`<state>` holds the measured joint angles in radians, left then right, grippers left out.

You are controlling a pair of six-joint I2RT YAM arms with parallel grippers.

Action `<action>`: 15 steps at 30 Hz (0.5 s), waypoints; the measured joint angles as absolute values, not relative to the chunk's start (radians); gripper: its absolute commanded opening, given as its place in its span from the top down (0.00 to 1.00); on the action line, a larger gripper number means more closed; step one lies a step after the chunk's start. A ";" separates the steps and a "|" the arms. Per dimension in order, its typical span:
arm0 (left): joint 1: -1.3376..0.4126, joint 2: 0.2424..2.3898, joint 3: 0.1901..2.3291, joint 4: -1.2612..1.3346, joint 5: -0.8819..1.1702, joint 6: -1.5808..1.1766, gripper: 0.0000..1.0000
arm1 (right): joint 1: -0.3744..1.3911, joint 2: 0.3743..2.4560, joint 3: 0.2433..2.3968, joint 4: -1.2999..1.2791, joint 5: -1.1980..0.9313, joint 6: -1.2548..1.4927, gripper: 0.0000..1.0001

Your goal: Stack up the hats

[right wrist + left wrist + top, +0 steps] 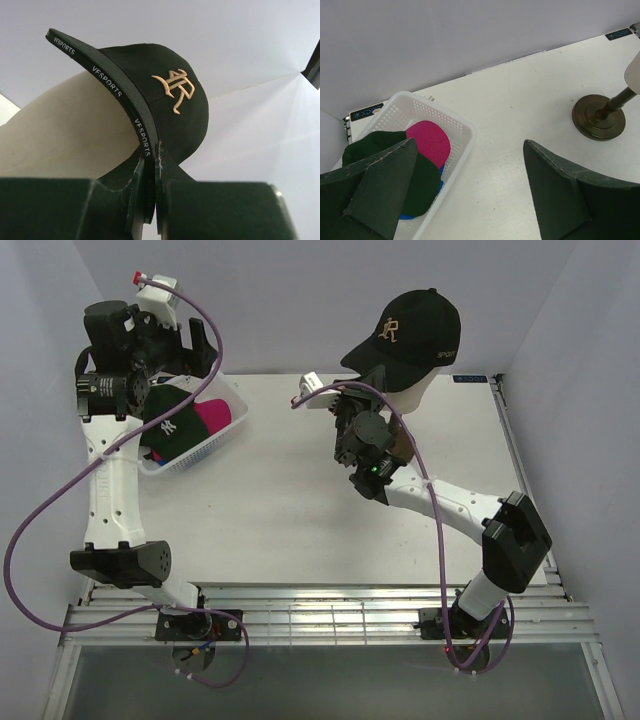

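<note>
A: Pale walls on three sides and a white table under everything. Where are the hats?

B: The black cap, with gold embroidery on its front, sits on the cream mannequin head at the upper right of the top view. The other three lie in the white mesh basket at the upper left.

A: How are those three arranged?

B: The green cap is on top, its white logo facing up. The magenta cap lies beside it, partly under its edge. Only a sliver of the blue cap peeks out from beneath the green one in the left wrist view.

A: Is anything holding the black one?

B: Yes. In the right wrist view the right gripper is pinched on the brim's edge from below, and the lettered band runs down between its fingers.

A: And the other arm?

B: The left gripper is raised above the basket with its jaws spread wide and nothing between them. It touches no cap.

A: Anything else on the table?

B: The dark round stand of the head, at the right of the left wrist view, well apart from the basket.
</note>
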<state>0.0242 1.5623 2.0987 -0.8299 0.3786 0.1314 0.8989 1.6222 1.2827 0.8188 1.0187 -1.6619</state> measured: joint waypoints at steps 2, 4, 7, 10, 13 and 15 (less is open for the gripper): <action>0.024 1.562 2.089 -0.829 0.381 0.131 0.02 | 0.901 1.620 1.266 0.811 1.019 -1.644 0.92; 0.024 1.562 2.079 -0.828 0.382 0.131 0.02 | 0.905 1.618 1.260 0.798 1.019 -1.615 0.92; 0.024 1.562 2.064 -0.827 0.382 0.131 0.02 | 0.905 1.613 1.253 0.789 1.018 -1.586 0.92; 0.024 1.562 2.055 -0.826 0.382 0.131 0.02 | 0.905 1.609 1.245 0.789 1.018 -1.577 0.92; 0.024 1.562 2.054 -0.825 0.384 0.131 0.02 | 0.905 1.609 1.245 0.790 1.019 -1.578 0.63; 0.024 1.562 2.054 -0.823 0.385 0.131 0.02 | 0.906 1.609 1.245 0.796 1.022 -1.570 0.41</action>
<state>0.0242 1.5620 2.0537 -0.8230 0.3855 0.1314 0.9062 1.6093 1.2449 0.7959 1.0218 -1.5703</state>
